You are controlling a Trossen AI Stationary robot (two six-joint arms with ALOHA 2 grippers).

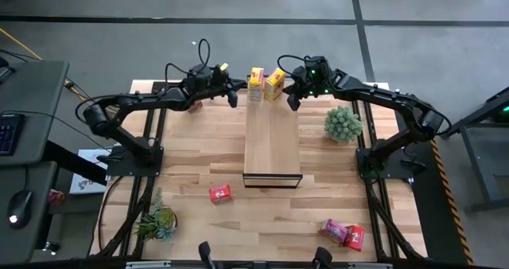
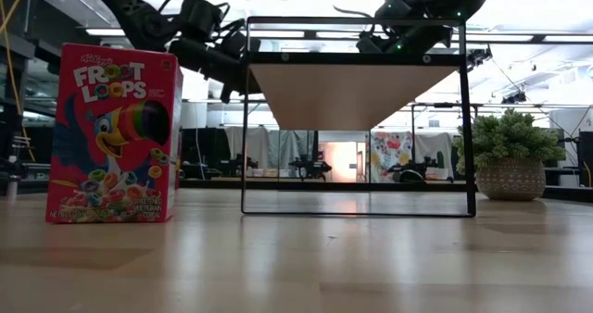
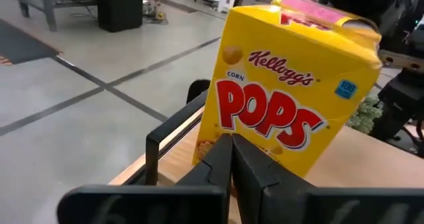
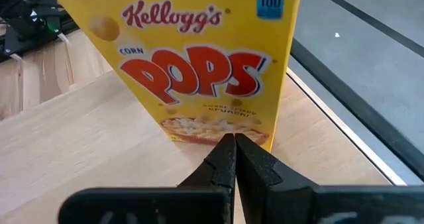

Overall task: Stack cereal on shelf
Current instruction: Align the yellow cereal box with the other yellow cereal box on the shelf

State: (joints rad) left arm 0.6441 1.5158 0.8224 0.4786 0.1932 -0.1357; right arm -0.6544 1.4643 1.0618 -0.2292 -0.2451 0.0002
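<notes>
High view: left gripper [image 1: 231, 95] and right gripper [image 1: 293, 99], both clenched on nothing, flank two yellow cereal boxes [image 1: 256, 83] [image 1: 274, 83] at the shelf's [image 1: 271, 142] far end. Wrist views alone give print: "Kellogg's Corn Pops" [image 3: 291, 91] [image 4: 199, 58]. Low view alone reads "Froot Loops" on a red box [image 2: 116, 132] beside the shelf's dark frame [image 2: 357, 118]. Shelf top: pale wood planks.
</notes>
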